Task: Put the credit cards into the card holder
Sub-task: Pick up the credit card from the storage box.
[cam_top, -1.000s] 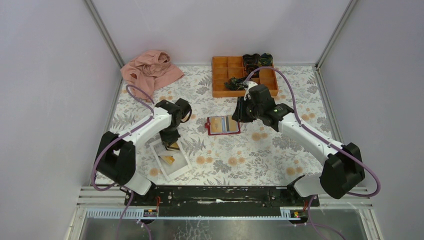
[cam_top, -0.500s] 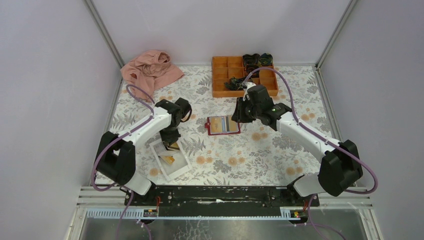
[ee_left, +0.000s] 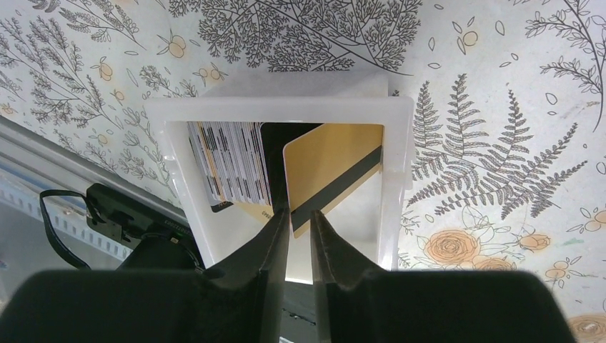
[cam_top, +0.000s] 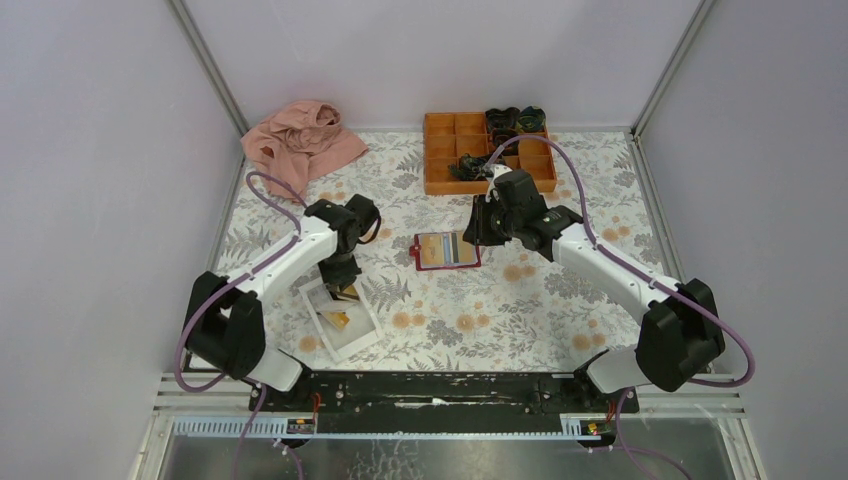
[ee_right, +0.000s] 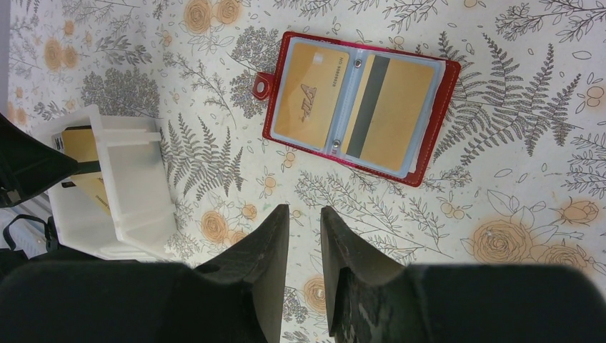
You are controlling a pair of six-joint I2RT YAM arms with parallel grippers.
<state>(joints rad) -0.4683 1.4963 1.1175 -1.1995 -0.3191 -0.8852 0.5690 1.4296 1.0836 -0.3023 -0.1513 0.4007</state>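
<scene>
The card holder [cam_top: 447, 250] [ee_right: 361, 107] lies open on the floral table, dark red outside with a pale blue inside. A golden credit card sits in each half [ee_right: 311, 93] [ee_right: 389, 114]. More credit cards lie in the white tray [cam_top: 352, 338] [ee_left: 286, 107]. One is a gold card with a black stripe [ee_left: 332, 164], tilted, beside a striped stack [ee_left: 229, 161]. My left gripper [ee_left: 300, 214] [cam_top: 343, 278] reaches into the tray, jaws a narrow gap apart with that card's corner at the fingertips; contact is unclear. My right gripper [ee_right: 305, 209] [cam_top: 478, 228] hovers beside the holder, open and empty.
An orange compartment box [cam_top: 487, 152] with dark items stands at the back. A pink cloth [cam_top: 300, 140] lies at the back left. The tray sits near the front left edge, close to the left arm's base. Enclosure walls stand on both sides.
The left gripper's jaws have narrowed slightly over the tray. The right arm and the card holder have not visibly moved.
</scene>
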